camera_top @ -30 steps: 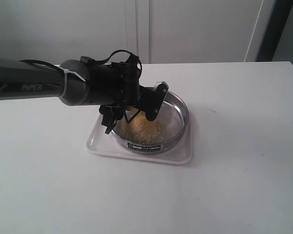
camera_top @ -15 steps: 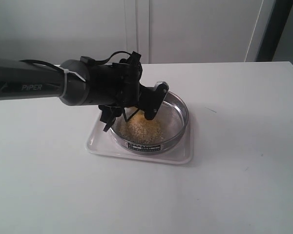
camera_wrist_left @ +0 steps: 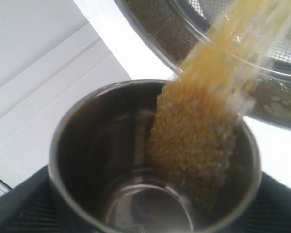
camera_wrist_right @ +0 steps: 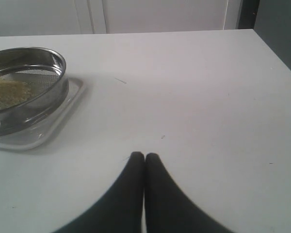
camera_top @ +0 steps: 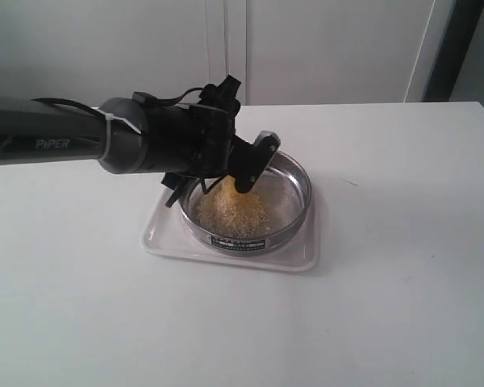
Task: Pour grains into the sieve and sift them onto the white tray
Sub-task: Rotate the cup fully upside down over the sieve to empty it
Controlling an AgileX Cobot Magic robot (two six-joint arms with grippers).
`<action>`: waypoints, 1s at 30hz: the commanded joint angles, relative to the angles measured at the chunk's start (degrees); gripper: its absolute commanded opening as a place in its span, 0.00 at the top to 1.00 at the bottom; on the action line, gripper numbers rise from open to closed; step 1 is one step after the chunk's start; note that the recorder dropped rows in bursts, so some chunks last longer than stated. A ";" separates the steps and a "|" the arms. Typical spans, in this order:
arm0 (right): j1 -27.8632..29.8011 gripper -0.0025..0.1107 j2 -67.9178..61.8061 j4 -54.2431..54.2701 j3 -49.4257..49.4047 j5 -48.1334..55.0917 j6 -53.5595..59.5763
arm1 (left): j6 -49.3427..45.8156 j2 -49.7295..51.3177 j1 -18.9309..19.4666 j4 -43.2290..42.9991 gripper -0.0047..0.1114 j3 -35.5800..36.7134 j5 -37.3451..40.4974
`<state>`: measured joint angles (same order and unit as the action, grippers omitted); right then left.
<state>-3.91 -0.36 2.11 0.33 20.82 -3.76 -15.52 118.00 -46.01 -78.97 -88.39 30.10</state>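
Note:
My left gripper (camera_top: 226,171) hangs over the left rim of the sieve (camera_top: 301,187), shut on a small steel cup (camera_wrist_left: 87,160) that is tipped toward it. In the left wrist view, yellow grains (camera_wrist_left: 199,141) slide out of the cup in a stream onto the mesh. A sandy pile of grains (camera_top: 235,214) lies in the sieve. The sieve rests on the white tray (camera_top: 163,238), dark label plate (camera_top: 238,244) facing front. My right gripper (camera_wrist_right: 145,156) is shut with nothing in it, low over bare table right of the tray (camera_wrist_right: 48,133) and sieve (camera_wrist_right: 46,90).
The white table (camera_top: 387,282) spreads around the tray on all sides. A pale wall with cabinet seams stands behind the table's far edge. The right arm does not show in the exterior view.
The left wrist has rolled further and lifted a little, tipping the cup more. The pile of grains in the sieve has grown. The right gripper's earlier state is not shown.

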 commanded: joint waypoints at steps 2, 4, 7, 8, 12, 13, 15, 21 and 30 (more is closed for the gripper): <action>-0.09 0.98 0.36 -0.40 -0.33 -0.70 0.07 | 0.05 -0.65 -0.57 -3.52 0.96 -0.29 -0.47; -0.09 0.98 0.36 -0.40 -0.33 -0.70 0.07 | 0.05 -0.65 -0.57 -3.52 0.96 -0.29 -0.47; -0.09 0.98 0.36 -0.40 -0.33 -0.70 0.07 | -1.44 -0.65 -0.68 -3.54 0.96 -0.29 0.06; -0.09 0.98 0.36 -0.40 -0.33 -0.70 0.07 | -1.44 -0.65 -0.83 -3.54 0.96 -0.29 0.07; -0.09 0.98 0.36 -0.40 -0.33 -0.70 0.07 | -4.50 -0.65 -1.97 -4.39 0.96 -0.29 0.40; -0.09 0.98 0.36 -0.40 -0.33 -0.70 0.07 | -4.50 -0.65 -2.10 -5.10 0.96 -0.29 1.19; -0.09 0.98 0.36 -0.40 -0.33 -0.70 0.07 | -4.50 -0.65 -2.33 -6.40 0.96 -0.29 2.28; -0.09 0.98 0.36 -0.40 -0.33 -0.70 0.07 | -3.33 -0.55 -3.89 -10.29 0.96 -0.29 5.73; -0.09 0.98 0.36 -0.40 -0.33 -0.70 0.07 | -7.35 -0.55 -4.67 -16.85 0.96 -0.29 6.07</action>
<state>-3.91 -0.36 2.11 0.33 20.82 -3.76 -22.00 118.00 -50.19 -92.78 -88.39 35.30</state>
